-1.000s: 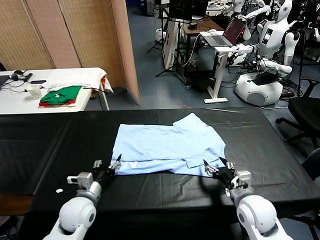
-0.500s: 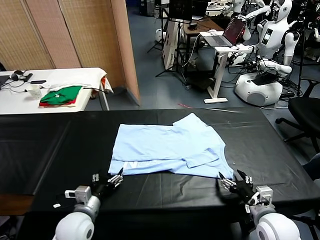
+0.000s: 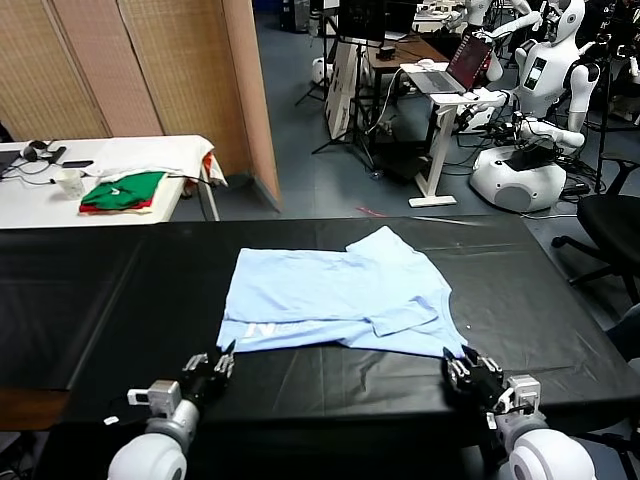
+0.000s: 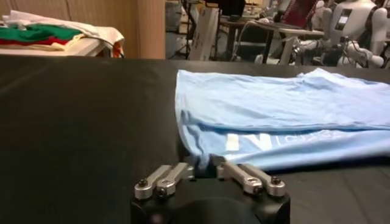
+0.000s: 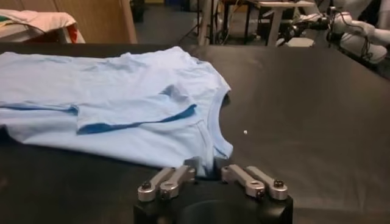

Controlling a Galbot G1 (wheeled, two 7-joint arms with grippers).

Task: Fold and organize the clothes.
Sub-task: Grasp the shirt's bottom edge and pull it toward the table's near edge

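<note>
At the near edge of the black table [image 3: 90,300], left gripper [image 3: 213,364] and right gripper [image 3: 466,368] sat low on the cloth, each with fingers closing on the near hem of the pale blue T-shirt [image 3: 340,295]. Left wrist view showed the left gripper [image 4: 204,167] closing on the shirt's [image 4: 280,115] near left corner, just beside faint white lettering [image 4: 250,141]. Right wrist view showed the right gripper [image 5: 204,165] closing on the shirt's [image 5: 116,97] near right corner, by the neckline; a tiny white speck [image 5: 245,131] lay on bare table just beside it. Shirt lay spread flat across the middle of the table, partly folded, one sleeve layer doubled over on top. Farther back left, a white side table [image 3: 150,155] held folded green and red garments [image 3: 124,191]. Far right stood a laptop [image 3: 452,68] on a stand and white robots [image 3: 535,100].
</note>
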